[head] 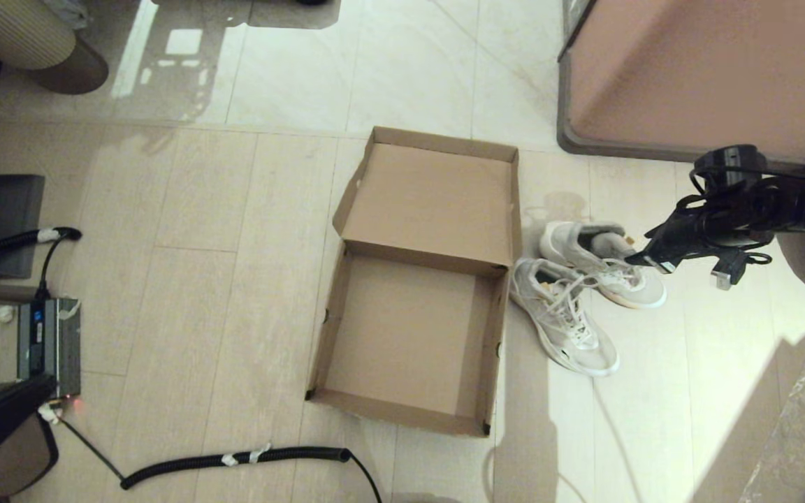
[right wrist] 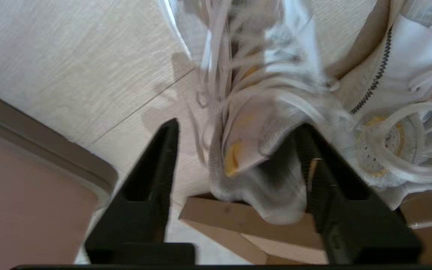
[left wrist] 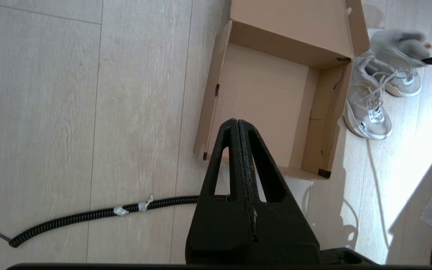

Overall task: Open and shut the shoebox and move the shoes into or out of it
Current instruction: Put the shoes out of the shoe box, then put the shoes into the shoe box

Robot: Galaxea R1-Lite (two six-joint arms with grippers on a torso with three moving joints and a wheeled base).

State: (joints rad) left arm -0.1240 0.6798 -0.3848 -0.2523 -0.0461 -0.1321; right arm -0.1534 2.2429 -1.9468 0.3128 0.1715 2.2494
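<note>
Floor (head: 235, 279): pale wood-look planks, everything sits straight on it, using the shoebox as the landmark
Coiled cable (head: 235, 458): black, lying on the floor left of the shoebox's near corner, with bits of white tape on it
Left end effector (left wrist: 238, 123): hanging well left of the shoebox, fingers pressed flat together, nothing in them
Shoebox (head: 402, 328): brown cardboard, wide open, nothing in the tray, lid (head: 437, 199) flipped back flat on the far side
Shoes (head: 570, 318): both white sneakers out on the floor just right of the shoebox, touching each other, the nearer one's heel right up by the box's corner
Right end effector (head: 643, 258): right of the shoebox, down at the farther shoe, fingers (right wrist: 148, 180) spread wide on either side of its heel collar, not clamped yet
Pinkish block (head: 703, 70): big, dark rim, on the floor beyond the shoes, far right of the shoebox
</note>
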